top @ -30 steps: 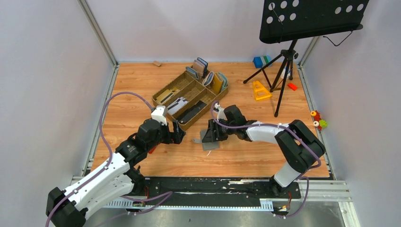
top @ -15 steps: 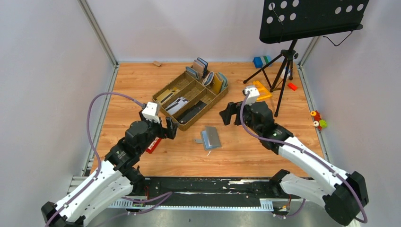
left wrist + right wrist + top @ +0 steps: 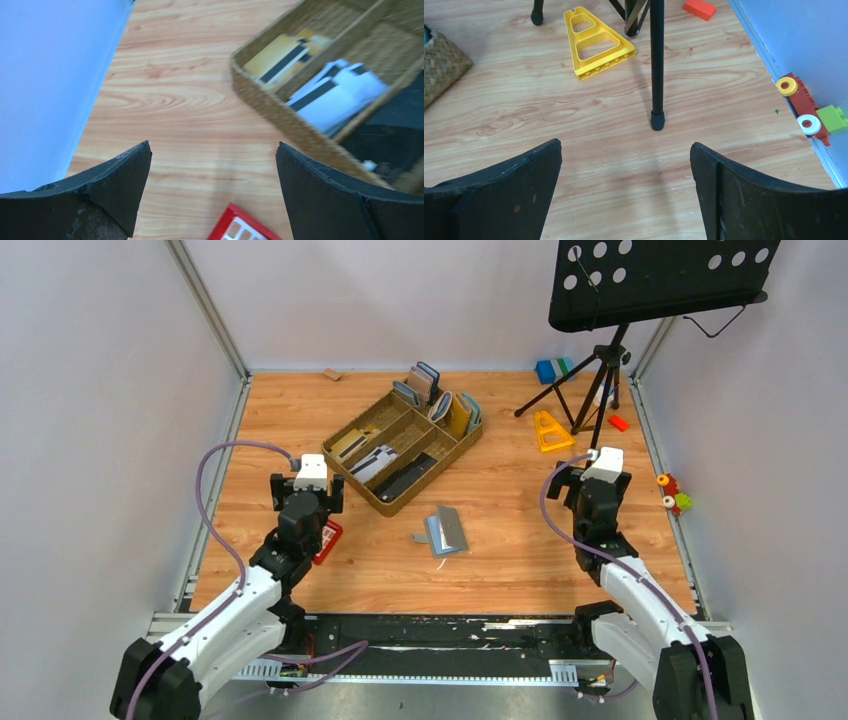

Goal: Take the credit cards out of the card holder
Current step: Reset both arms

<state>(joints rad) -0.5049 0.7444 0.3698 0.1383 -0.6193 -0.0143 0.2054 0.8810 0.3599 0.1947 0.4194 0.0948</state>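
Note:
The card holder (image 3: 447, 529) lies flat on the wooden table just in front of the tray, its grey cover partly over a light blue-grey face. A small grey piece (image 3: 419, 537) lies against its left side. Neither gripper touches it. My left gripper (image 3: 308, 492) (image 3: 213, 145) stands open well to its left, over bare wood, with a red card (image 3: 326, 540) (image 3: 245, 227) just below it. Far to the right, my right gripper (image 3: 598, 490) (image 3: 625, 143) is open over bare wood with nothing between its fingers. The tray holds yellow (image 3: 280, 60) and white cards (image 3: 330, 95).
A brown woven tray (image 3: 400, 502) (image 3: 260, 105) sits behind the card holder, with upright wallets (image 3: 440, 400) at its back. A music stand (image 3: 660, 280) has tripod legs (image 3: 656, 65) ahead of my right gripper. A yellow triangle (image 3: 596, 42) and toy bricks (image 3: 806, 107) lie nearby.
My right gripper opened off the card holder and swung back to the right. The left arm drew back to the left. The card holder stays on the table.

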